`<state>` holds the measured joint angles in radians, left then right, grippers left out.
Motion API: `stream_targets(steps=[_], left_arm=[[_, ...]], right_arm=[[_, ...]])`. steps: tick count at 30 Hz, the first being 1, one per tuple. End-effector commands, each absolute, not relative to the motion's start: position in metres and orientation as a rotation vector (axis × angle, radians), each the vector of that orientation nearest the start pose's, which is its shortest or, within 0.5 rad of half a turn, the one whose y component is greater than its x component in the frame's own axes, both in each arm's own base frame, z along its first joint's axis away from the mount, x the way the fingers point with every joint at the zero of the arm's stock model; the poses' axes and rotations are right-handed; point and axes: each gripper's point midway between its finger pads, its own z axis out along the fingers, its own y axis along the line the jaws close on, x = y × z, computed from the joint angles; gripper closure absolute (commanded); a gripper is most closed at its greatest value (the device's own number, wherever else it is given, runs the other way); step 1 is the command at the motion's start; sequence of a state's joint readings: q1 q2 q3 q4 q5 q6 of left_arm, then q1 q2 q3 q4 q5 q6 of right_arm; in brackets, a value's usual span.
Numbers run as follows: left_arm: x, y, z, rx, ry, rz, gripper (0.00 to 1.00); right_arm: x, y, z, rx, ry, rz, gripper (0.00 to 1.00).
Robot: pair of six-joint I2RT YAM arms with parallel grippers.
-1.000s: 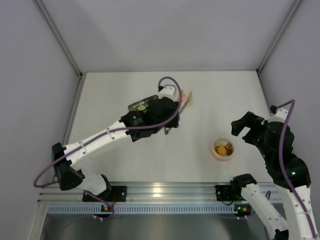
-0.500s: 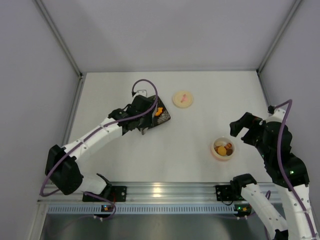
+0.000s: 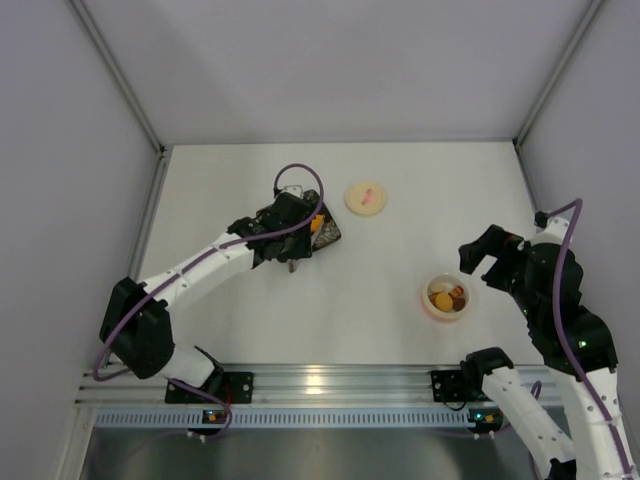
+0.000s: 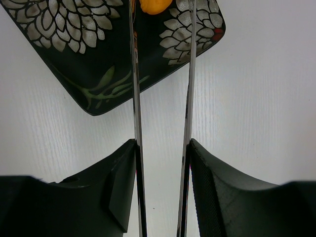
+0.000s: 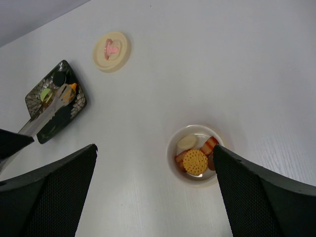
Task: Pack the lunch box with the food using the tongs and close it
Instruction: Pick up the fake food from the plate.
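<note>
My left gripper (image 4: 161, 148) is shut on the silvery tongs (image 4: 137, 98), one arm against each finger. The tongs' arms stay apart and reach out over the dark patterned plate (image 4: 98, 74), on either side of an orange piece of food (image 4: 155, 5). From above, the left gripper (image 3: 292, 242) sits at the plate's (image 3: 328, 238) left side. The lunch box (image 5: 196, 154) stands open on the table with a round cracker, a cream piece and striped pieces inside. Its lid (image 5: 111, 51) lies apart. My right gripper (image 5: 155, 192) hangs open above the lunch box (image 3: 447, 297), holding nothing.
The plate (image 5: 55, 101) also carries a green piece (image 5: 47, 95) and a dark piece (image 5: 59, 78) beside the tongs (image 5: 49, 111). The lid (image 3: 365, 197) lies just right of the plate. Grey walls close in the table on three sides.
The left arm has pulled back to the left with the tongs, uncovering the lid and the plate, then edged slightly right toward the orange piece. The right arm has not moved.
</note>
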<state>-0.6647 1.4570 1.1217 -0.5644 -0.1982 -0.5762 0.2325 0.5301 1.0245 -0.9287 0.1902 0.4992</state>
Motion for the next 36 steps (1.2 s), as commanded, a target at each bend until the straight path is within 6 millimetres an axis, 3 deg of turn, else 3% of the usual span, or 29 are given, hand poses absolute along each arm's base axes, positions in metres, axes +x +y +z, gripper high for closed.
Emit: stream_targets(steps=[1, 13, 19, 24, 36], left_arm=[[0.312, -0.225, 0.138, 0.013, 2.420, -0.335, 0.50], [0.312, -0.228, 0.133, 0.022, 2.432, -0.347, 0.54], [0.310, -0.228, 0.139, 0.021, 2.426, -0.359, 0.67], [0.308, -0.225, 0.157, 0.015, 2.399, -0.371, 0.76], [0.292, -0.224, 0.196, 0.055, 2.343, -0.451, 0.77]], right_arm=[[0.188, 0.026, 0.277, 0.402, 1.962, 0.263, 0.01], [0.188, 0.025, 0.275, 0.402, 1.964, 0.254, 0.00], [0.188, 0.025, 0.277, 0.401, 1.961, 0.256, 0.00], [0.188, 0.026, 0.278, 0.403, 1.959, 0.258, 0.00], [0.192, 0.027, 0.280, 0.399, 1.963, 0.263, 0.01]])
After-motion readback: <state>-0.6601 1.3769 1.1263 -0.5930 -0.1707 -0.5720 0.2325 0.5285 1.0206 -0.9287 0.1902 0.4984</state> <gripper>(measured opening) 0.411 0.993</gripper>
